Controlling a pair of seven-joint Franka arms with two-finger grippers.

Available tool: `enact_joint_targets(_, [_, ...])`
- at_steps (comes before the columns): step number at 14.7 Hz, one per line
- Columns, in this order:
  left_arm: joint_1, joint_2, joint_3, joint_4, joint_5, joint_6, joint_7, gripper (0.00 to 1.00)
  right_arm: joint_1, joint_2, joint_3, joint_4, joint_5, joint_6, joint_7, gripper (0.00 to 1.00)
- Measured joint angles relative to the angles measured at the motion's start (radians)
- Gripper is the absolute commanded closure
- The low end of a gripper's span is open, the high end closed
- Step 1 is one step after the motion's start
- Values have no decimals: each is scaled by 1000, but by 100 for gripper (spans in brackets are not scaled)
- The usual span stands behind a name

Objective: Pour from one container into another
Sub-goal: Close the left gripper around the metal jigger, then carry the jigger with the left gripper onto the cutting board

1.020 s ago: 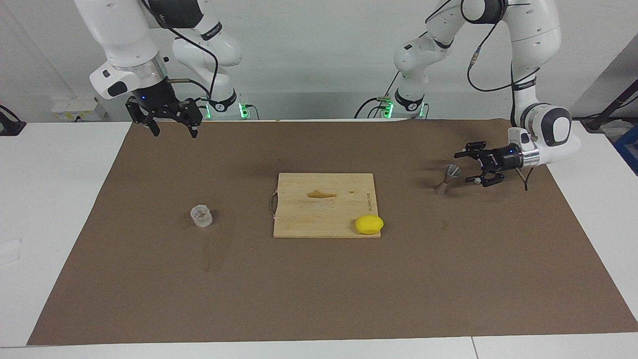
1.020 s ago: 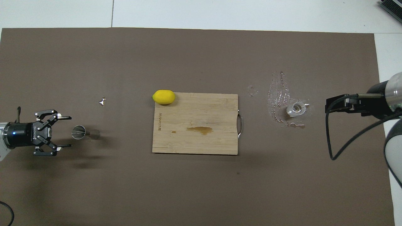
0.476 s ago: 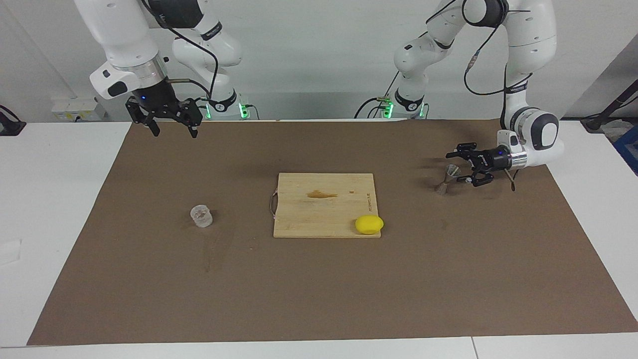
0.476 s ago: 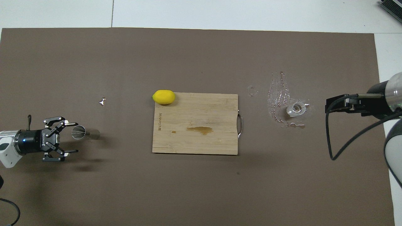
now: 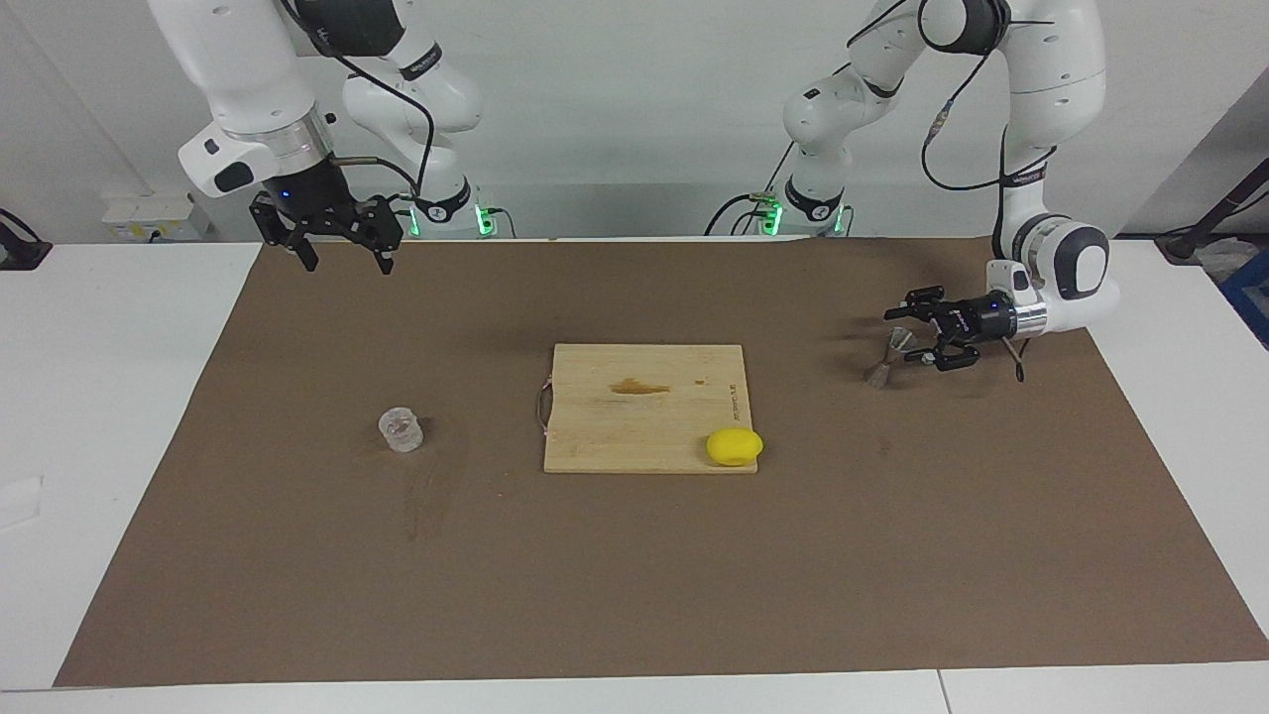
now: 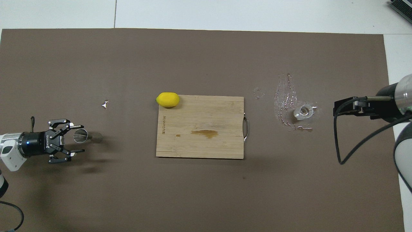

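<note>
Small dark lettering runs along the bare wooden cutting board (image 6: 199,129) edge nearest the left arm's end; not legible. Yellow lemon (image 6: 167,99) sits at its corner. Left gripper (image 5: 913,330), arm stretched low & horizontal, fingers apart around the small silver hourglass-shaped metal jigger (image 5: 889,352); can't tell if touching. Right gripper (image 5: 342,260) hangs w/ fingers spread over the brown mat (image 5: 634,575) edge, waiting. Short clear glass tumbler (image 5: 401,429) stands on mat toward right arm's end, among wet streaks (image 6: 285,98).

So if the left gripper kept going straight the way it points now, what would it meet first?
Most likely the small silver hourglass-shaped metal jigger, right ahead of the left gripper, whose fingers are open. Height match looks right, though uncertain.
</note>
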Motion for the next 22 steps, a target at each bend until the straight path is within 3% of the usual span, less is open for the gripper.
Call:
enact_joint_targets(2, [-2,0,0,-1,-10,7,9,36,0,0,0,0,0,0,0,0])
enact_joint_targets(4, [-2,0,0,-1,-14,10,10,52,0,0,0,0,0,0,0,0])
enact_joint_targets(7, [-2,0,0,0,-18,12,15,58,0,0,0,0,0,0,0,0])
enact_joint_targets(12, [-35,0,-5,22,-55,3,-1,58,0,0,0,0,0,0,0,0])
enact_joint_targets(17, [-207,-2,-11,121,-92,-3,-122,58,0,0,0,0,0,0,0,0])
enact_joint_targets(22, [-337,0,-11,114,-171,17,-228,57,0,0,0,0,0,0,0,0])
